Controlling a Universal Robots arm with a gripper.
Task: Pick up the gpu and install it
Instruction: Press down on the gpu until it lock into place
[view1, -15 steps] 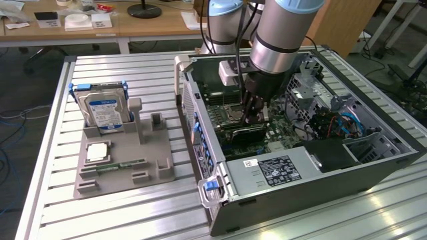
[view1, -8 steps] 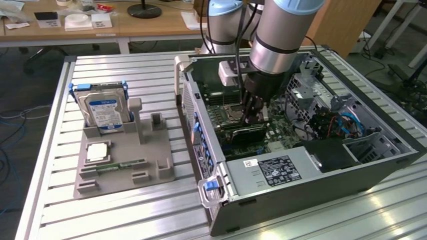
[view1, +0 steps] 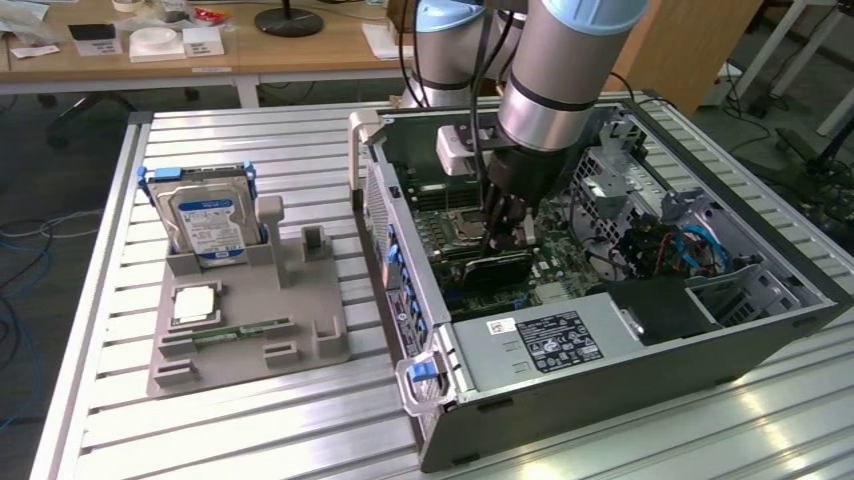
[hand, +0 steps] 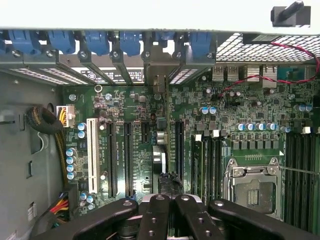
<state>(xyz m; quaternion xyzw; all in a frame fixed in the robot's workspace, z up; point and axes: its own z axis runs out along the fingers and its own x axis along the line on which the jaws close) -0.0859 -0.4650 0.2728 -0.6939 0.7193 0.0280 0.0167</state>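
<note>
Lab: slatted aluminium workbench (view1: 267, 140), desks (view1: 200, 55)

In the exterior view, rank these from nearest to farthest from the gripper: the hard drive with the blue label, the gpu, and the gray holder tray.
1. gpu: inside the computer case, right at the gripper.
2. gray holder tray: outside the case, toward the exterior view's left.
3. hard drive: upright at the tray's far left end, farthest, though close to the tray.

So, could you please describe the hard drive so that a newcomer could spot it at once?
Start at the open computer case, then look to the grey plastic holder beside it on the exterior view's left. The hard drive stands upright at its far end: silver with a blue label, taller than everything else on the holder.
</note>
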